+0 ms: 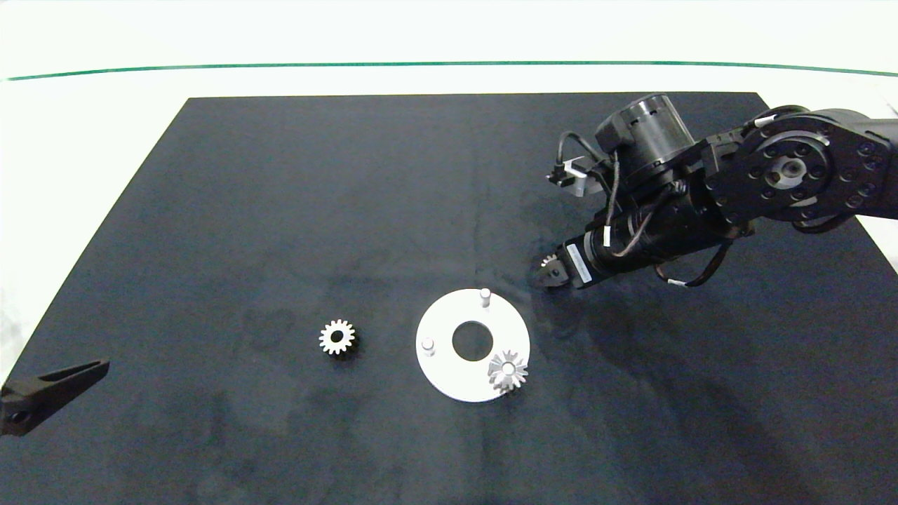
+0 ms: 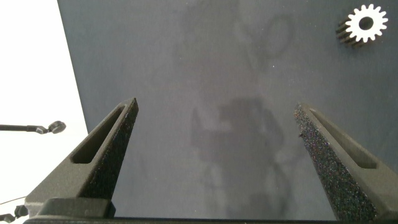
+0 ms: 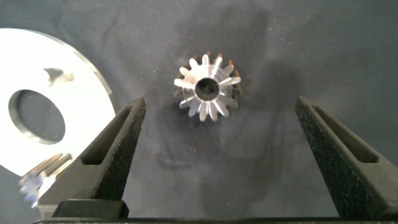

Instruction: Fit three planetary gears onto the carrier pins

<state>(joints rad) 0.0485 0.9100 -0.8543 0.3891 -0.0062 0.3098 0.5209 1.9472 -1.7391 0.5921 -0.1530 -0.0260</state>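
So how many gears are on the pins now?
One gear sits on a pin of the white disc. The open right gripper hangs over a second gear on the mat beside the disc, not yet gripped. A third gear lies loose, and two pins stand bare. The left gripper waits open.

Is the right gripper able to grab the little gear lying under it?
Probably yes. The right gripper is open, and the gear lies flat on the black mat between its fingers, with nothing in the way. The white disc sits off to one side.
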